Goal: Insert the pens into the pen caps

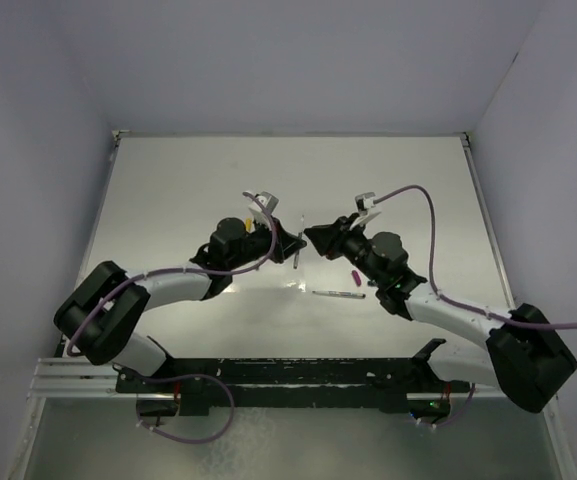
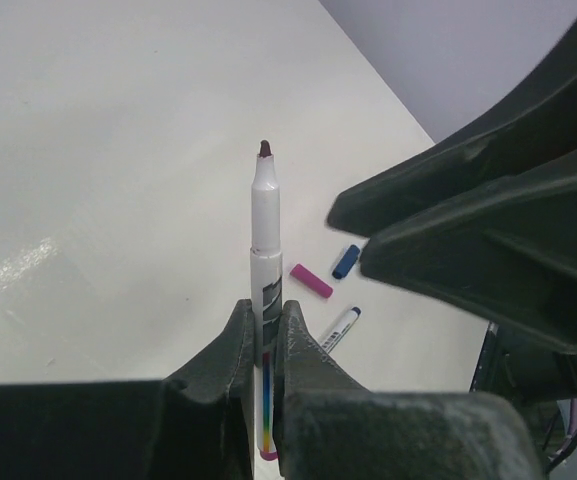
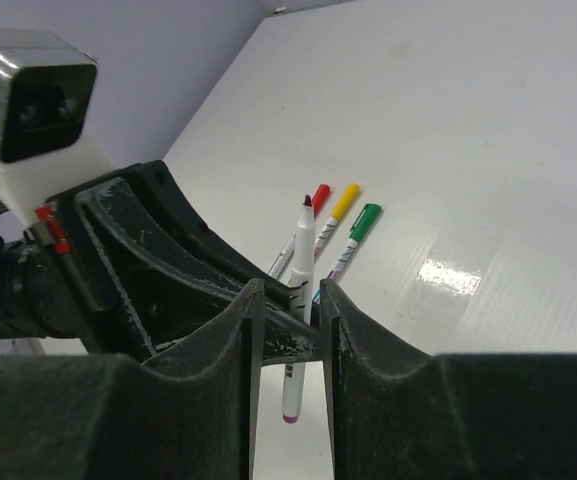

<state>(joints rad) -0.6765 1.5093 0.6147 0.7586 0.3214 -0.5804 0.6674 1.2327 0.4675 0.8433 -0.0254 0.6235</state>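
Observation:
My left gripper (image 2: 266, 315) is shut on a whitish pen (image 2: 265, 230) and holds it above the table with its dark purple tip uncapped. My right gripper (image 3: 290, 295) is open and empty, tip to tip with the left gripper (image 1: 290, 246) over the table's middle. The held pen (image 3: 303, 250) shows in the gap between the right fingers without touching them. A purple cap (image 2: 311, 281), a dark blue cap (image 2: 346, 261) and an uncapped blue-tipped pen (image 2: 338, 328) lie on the table below. Three pens with a red cap (image 3: 318, 198), a yellow cap (image 3: 344, 202) and a green cap (image 3: 364, 222) lie side by side.
In the top view the purple cap (image 1: 353, 273) and the loose pen (image 1: 338, 294) lie just under the right gripper (image 1: 313, 238). The white table (image 1: 188, 190) has purple walls on three sides. The black arm base rail (image 1: 288, 375) runs along the near edge.

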